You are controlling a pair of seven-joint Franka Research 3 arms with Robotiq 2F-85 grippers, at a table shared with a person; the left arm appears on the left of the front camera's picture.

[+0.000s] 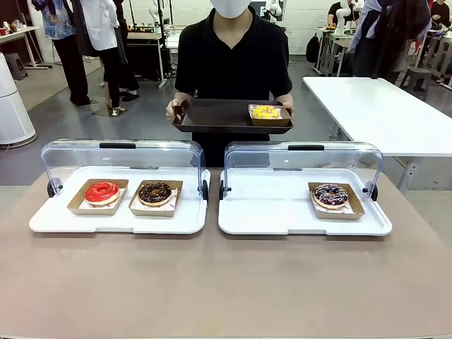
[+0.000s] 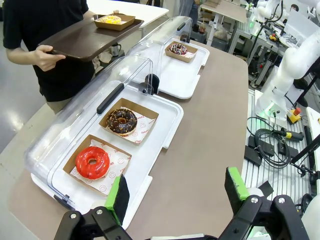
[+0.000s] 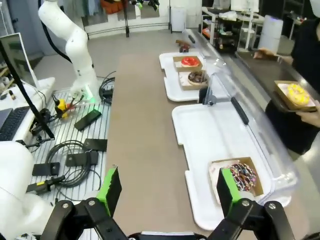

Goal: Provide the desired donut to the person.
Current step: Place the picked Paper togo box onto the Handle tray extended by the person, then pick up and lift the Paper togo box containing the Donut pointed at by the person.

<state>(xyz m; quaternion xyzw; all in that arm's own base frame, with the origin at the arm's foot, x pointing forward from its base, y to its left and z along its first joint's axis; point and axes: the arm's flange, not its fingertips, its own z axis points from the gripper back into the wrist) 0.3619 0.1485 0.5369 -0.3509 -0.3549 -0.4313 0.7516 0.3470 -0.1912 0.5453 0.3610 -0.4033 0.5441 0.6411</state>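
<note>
Seems to be partway through: nothing gripped, one donut already handed over. Hovers with left gripper (image 2: 177, 189) and right gripper (image 3: 168, 189) over the near side of the surface (image 1: 226, 282), fingers of both spread wide and empty. Faces the person (image 1: 233, 63) at the far side, holding a brown tray (image 1: 212, 116) with a boxed yellow donut (image 1: 266, 111). Cannot tell which donut is wanted next. Offers three under raised clear covers (image 1: 120, 157): glossy red donut (image 1: 102, 191) and chocolate donut (image 1: 155, 192) on the left display tray (image 1: 113, 224), sprinkled dark donut (image 1: 330, 195) at the right end of the right display tray (image 1: 268, 212). Next calls for settling the choice, then gripping that cardboard box by its rim.
</note>
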